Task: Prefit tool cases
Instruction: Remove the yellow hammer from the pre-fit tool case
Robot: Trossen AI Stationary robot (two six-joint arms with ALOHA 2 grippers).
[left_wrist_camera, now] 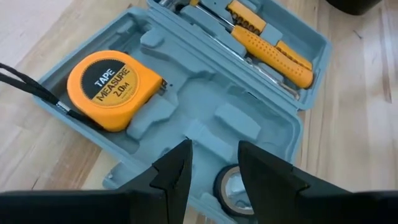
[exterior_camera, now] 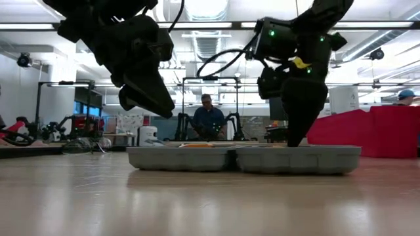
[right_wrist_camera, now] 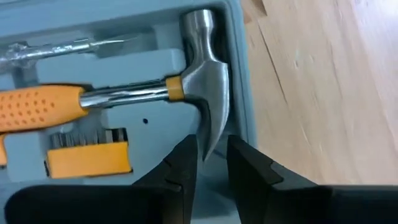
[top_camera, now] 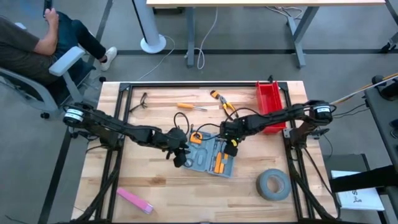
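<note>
hammer [right_wrist_camera: 198,93] claw hidden behind end effector [right_wrist_camera: 211,163]

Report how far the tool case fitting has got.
Done: the tape measure sits in its recess in the open tool case, and the hammer and an orange-handled tool lie in theirs.

In hand: the right pincer is low over the hammer's claw; the left pincer hovers open over an empty recess.

Left: the pliers and a screwdriver are loose on the table.
</note>
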